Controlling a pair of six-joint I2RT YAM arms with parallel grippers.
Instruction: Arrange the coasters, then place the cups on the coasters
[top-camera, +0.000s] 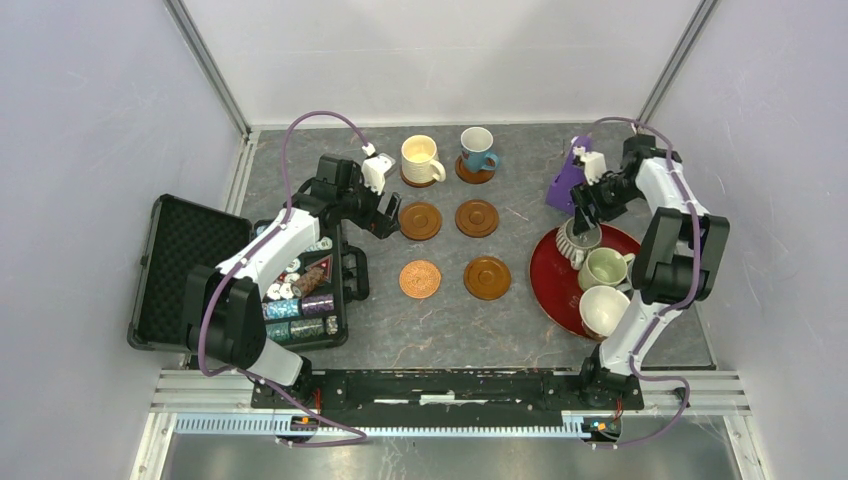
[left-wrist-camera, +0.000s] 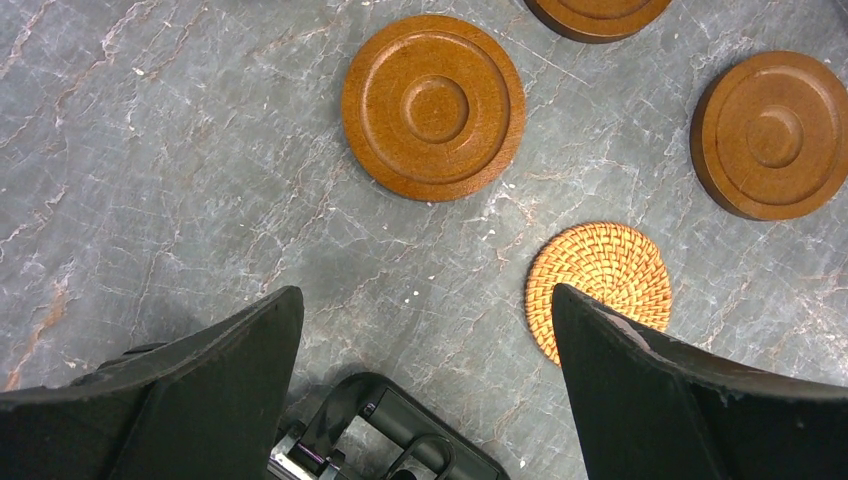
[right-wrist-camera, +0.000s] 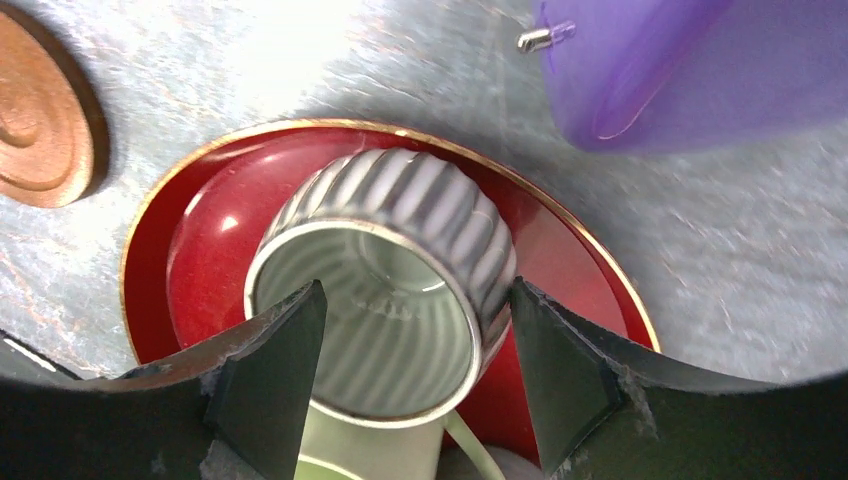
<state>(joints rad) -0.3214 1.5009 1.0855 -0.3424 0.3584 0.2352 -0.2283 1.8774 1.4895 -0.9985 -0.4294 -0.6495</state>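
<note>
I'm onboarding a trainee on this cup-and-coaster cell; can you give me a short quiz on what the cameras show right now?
1. How many coasters already have a cup on them?
2. True or false: the left end effector is holding a coaster.
3. Which cup sits between the fingers of the right end effector? A. pale green cup; B. grey striped cup; C. white cup.

Key:
1. Two; they hold the cream cup and the blue cup.
2. False; it is open and empty.
3. B.
</note>
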